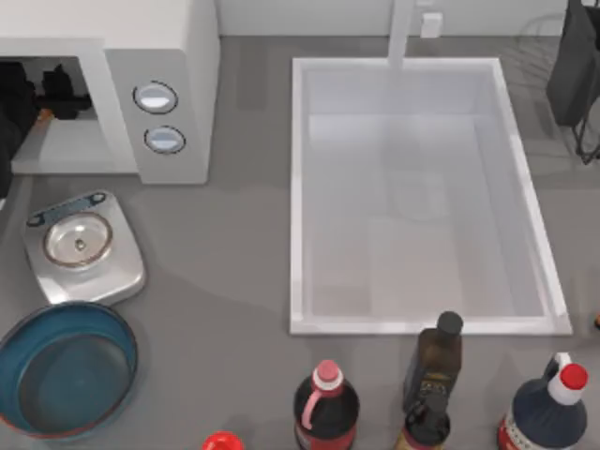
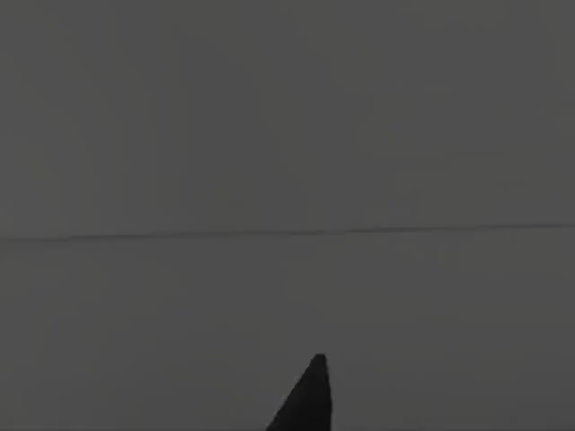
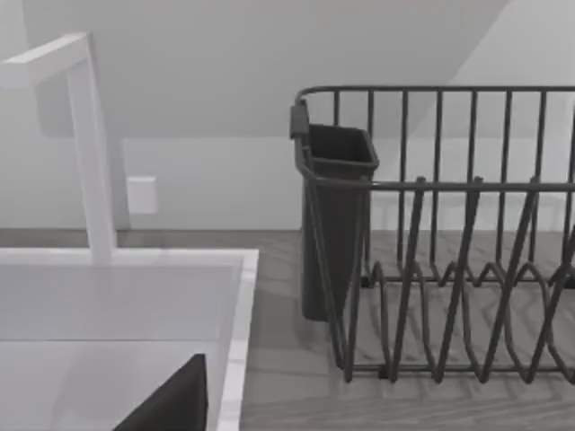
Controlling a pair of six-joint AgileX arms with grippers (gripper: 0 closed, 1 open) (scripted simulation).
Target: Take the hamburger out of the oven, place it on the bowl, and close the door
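**Left arm reaches into oven as bowl waits empty**

On a grey kitchen counter, the bowl (image 1: 66, 367) sits nearest, empty, ready to receive. Beyond the scale (image 1: 82, 246), the left gripper (image 1: 47, 94) is inside the oven (image 1: 159, 70), apparently at the hamburger (image 1: 43, 116), an orange sliver; its finger state cannot be told. The right arm (image 1: 577, 66) idles by the dish rack (image 3: 440, 233).

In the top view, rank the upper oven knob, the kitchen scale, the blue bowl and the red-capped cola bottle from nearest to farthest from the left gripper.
The left gripper sits inside the oven cavity, at the top left.
1. Upper knob, on the oven's side panel.
2. Kitchen scale, in front of the oven.
3. Bowl, at the front left corner.
4. Cola bottle, at the front edge near the middle.
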